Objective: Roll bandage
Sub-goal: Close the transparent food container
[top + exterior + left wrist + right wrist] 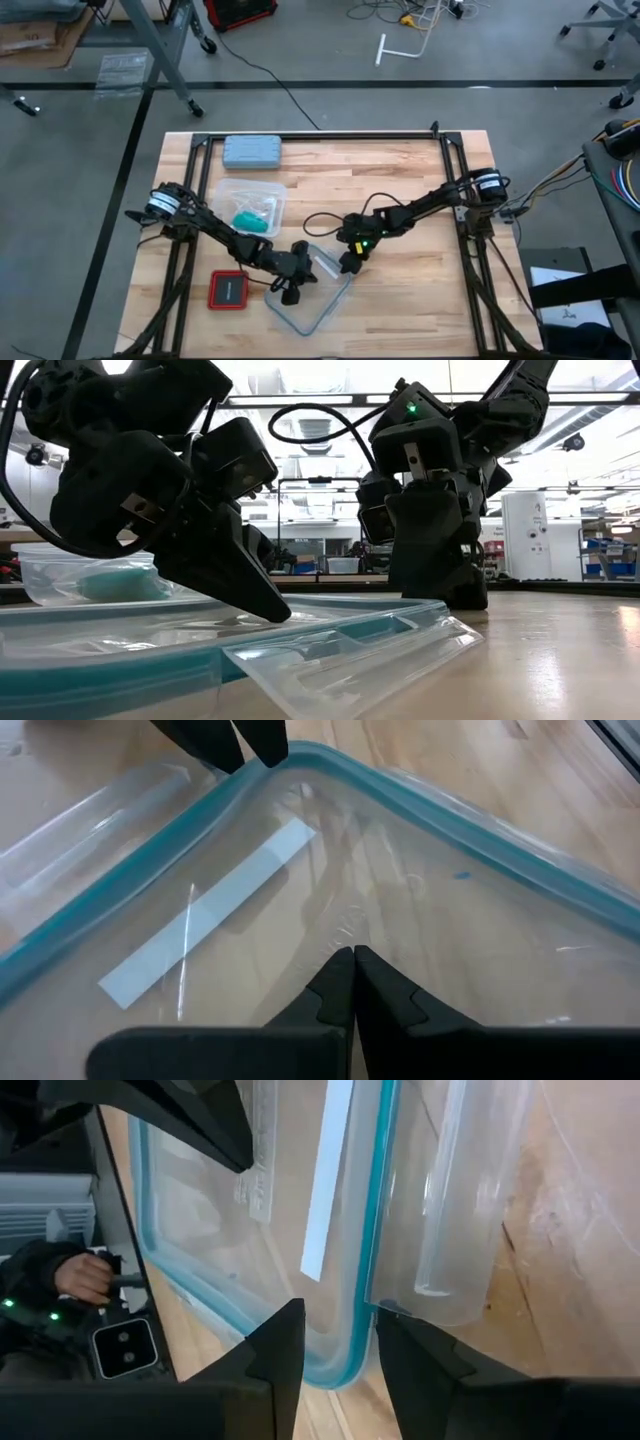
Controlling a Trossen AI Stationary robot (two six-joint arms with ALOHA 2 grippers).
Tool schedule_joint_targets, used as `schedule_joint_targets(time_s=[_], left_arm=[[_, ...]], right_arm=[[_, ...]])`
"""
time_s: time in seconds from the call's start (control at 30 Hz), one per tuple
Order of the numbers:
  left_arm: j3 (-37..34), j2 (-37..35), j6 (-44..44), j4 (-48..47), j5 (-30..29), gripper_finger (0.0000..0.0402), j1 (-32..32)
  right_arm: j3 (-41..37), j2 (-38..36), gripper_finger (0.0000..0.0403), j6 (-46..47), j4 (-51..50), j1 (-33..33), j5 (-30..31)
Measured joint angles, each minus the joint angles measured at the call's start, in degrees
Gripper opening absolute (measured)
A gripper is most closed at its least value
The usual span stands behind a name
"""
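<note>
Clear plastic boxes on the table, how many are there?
2. One clear box sits at the left, below the grey-blue case, holding the teal bandage. The teal-rimmed tray lies at the front, between both grippers.

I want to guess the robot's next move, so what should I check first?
1. Left gripper: shut, with its tips down on the lid. Ok.
2. Right gripper: open, with one finger on each side of the lid's teal rim. Ok.
3. Bandage: lies in the tub, away from both grippers. Not ok for rolling.
4. Whether the bandage is already rolled: cannot tell.
5. Person's hand: off to the side, apart from the grippers. Ok.
</note>
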Motion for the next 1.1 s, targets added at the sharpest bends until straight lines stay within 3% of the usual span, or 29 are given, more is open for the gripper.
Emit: schedule_joint_targets(time_s=[0.13,0.27,0.43,0.57,0.9,1.1], left_arm=[[0.0,0.0,0.0,0.04,0.0,0.0,0.0],[0.0,0.0,0.8,0.26,-1.34,0.0,0.07],[-0.04,0.0,0.44,0.61,-3.78,0.0,0.35],[-0.03,0.0,-0.55,0.66,-3.8,0.0,0.61],[-0.02,0.0,-0.76,0.76,-4.5,0.0,0.85],[0.02,0.02,-3.3,0.76,-6.06,0.0,1.03]], right_arm=[[1.32,0.7,0.0119,-2.61,-2.6,-0.62,-0.69],[3.74,1.04,0.0115,-9.58,-9.01,-1.46,-4.59],[8.06,2.74,0.0102,-18.82,-17.0,-1.42,-5.07],[11.25,6.0,0.0096,-15.94,-19.79,-1.75,-7.77],[15.55,6.83,0.0108,-9.58,-22.67,-3.69,-7.14],[16.0,7.04,0.0077,-4.16,-19.05,-3.3,-3.47]])
